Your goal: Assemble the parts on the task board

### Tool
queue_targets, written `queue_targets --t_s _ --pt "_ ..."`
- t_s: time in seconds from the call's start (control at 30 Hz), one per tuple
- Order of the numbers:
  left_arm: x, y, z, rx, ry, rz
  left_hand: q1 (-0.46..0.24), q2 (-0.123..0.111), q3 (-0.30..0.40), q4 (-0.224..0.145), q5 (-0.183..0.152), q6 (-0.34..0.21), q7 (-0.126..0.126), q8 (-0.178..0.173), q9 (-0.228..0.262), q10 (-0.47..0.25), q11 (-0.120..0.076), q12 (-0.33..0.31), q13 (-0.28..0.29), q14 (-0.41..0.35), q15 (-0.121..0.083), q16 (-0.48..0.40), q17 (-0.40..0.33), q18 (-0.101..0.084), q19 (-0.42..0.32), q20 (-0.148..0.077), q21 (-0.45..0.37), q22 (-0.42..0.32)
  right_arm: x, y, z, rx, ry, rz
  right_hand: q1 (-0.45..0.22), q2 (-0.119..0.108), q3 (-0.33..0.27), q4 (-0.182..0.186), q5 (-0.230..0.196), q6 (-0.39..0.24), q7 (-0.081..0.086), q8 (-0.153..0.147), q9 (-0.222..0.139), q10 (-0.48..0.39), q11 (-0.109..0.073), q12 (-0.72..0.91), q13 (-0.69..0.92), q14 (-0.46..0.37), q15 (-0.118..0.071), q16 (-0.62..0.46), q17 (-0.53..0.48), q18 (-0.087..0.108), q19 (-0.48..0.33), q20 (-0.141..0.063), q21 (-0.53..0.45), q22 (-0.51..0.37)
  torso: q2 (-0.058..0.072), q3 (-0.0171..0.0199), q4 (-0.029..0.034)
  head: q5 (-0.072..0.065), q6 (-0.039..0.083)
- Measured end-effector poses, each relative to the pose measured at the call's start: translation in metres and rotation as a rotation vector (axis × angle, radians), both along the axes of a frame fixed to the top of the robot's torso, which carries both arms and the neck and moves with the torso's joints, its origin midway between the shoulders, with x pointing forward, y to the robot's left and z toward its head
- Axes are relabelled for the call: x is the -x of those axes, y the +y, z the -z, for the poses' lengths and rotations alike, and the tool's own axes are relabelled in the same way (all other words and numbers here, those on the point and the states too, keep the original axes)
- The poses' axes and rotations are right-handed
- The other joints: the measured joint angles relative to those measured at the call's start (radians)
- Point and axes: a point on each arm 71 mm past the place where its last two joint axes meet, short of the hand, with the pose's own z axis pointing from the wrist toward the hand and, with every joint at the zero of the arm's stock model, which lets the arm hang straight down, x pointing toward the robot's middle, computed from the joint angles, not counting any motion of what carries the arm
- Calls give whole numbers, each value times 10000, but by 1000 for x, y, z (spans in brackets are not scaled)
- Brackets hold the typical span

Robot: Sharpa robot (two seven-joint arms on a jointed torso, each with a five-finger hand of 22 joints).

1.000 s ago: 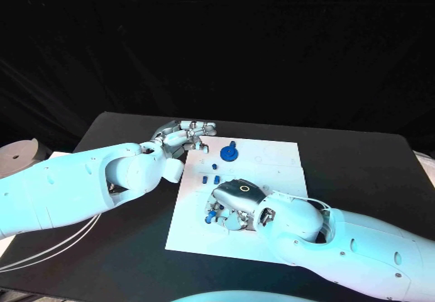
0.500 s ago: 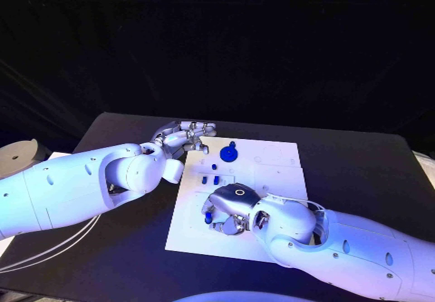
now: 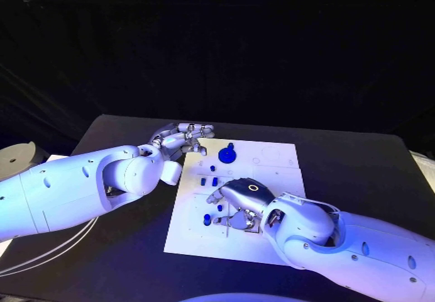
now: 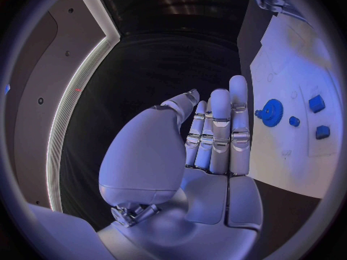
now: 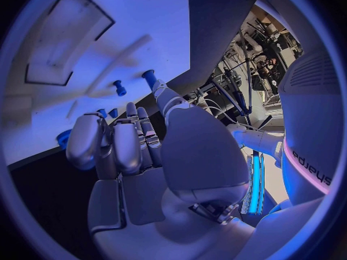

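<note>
The white task board lies in the middle of the black table. A blue gear stands near its far left corner, with small blue parts just nearer. My right hand hovers low over the board's near left part, fingers curled in, and I see no part between them. A blue peg stands on the board just left of it. Two blue pegs rise from the board beyond the fingertips. My left hand is off the board's far left corner, fingers straight and holding nothing. The gear lies beside it.
A rectangular recess is sunk into the board. Bare black table lies to the right of the board and along its left edge. My large white forearms cross the near left and near right of the table.
My right hand has shifted a little to the right and farther up the board, leaving the blue peg more exposed on its left. The left hand has barely moved.
</note>
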Motion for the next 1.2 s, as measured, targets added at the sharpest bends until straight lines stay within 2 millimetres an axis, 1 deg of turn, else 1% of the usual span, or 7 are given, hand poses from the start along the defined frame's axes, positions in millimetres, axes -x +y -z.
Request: queue_targets --t_s 0.17,0.23,0.47,0.53,0.63,0.77,1.2 --pt "0 1 0 -3 10 2 0 0 0 0 0 -19 -19 0 0 0 0 0 1 0 0 0 0 1 0 0 0 0 -8 -35 -15 -506 33 760 113 119 -109 98 22 381 -157 81 43 977 -151 489 112 -24 -24 0 -9 1 0 0 0 25 -7 -8 -14 -187 91" --pt "0 1 0 -6 15 -1 0 0 0 0 0 -34 -34 0 0 0 0 0 0 0 0 0 1 0 0 0 0 0 -14 -58 -23 -672 248 1333 15 218 -184 178 233 684 -255 214 82 1793 -306 861 242 -29 -203 161 233 1 119 -119 181 305 -10 -16 -29 -293 128" --pt "4 1 -1 17 37 68 0 0 0 0 0 -35 -35 0 0 0 0 0 0 0 0 0 1 0 -1 0 0 0 -15 -128 -28 -679 1397 3435 -962 -82 -950 1026 1575 1146 -751 487 151 4310 -1018 2570 1452 -14 -770 836 1134 -156 650 -657 965 1458 -25 -32 -174 -647 222" --pt "5 1 0 24 48 92 0 0 0 0 0 -35 -35 0 0 0 0 0 0 1 1 0 1 1 0 0 0 0 -12 -138 -26 -557 1649 3867 -1104 -106 -1519 1393 2052 1237 -925 706 251 4380 -1220 4932 4095 -27 -947 1005 1289 -163 699 -860 1094 1651 -28 -27 -236 -705 224" --pt "6 1 1 30 77 120 0 0 0 1 0 -35 -35 -1 0 0 0 0 1 2 2 0 2 0 -1 0 0 0 -4 -153 -22 -251 1985 4533 -1244 30 -2079 1899 2112 1239 -960 905 375 4241 -1188 7343 6867 -33 -971 1219 1576 -163 732 -917 1238 1871 -35 -12 -314 -735 241" --pt "7 1 1 35 90 135 0 0 0 1 0 -35 -35 -1 0 0 0 0 0 4 4 36 -9 0 -1 0 0 -11 0 -164 -18 139 2222 5253 -1494 407 -2780 2046 2305 1237 -957 1152 585 4057 -1182 9025 8953 -33 -970 1359 1829 -163 732 -917 1299 2022 -39 3 -402 -773 256" --pt "8 3 4 25 163 126 0 0 1 1 0 -35 -35 -2 0 0 0 0 0 6 6 37 -8 0 -1 0 0 -10 11 -159 4 999 2622 5613 -1741 525 -3343 2065 2379 1202 -992 1414 897 4057 -1182 9859 10232 -34 -970 1463 1930 -162 732 -916 1299 2081 -45 -7 -430 -785 200"
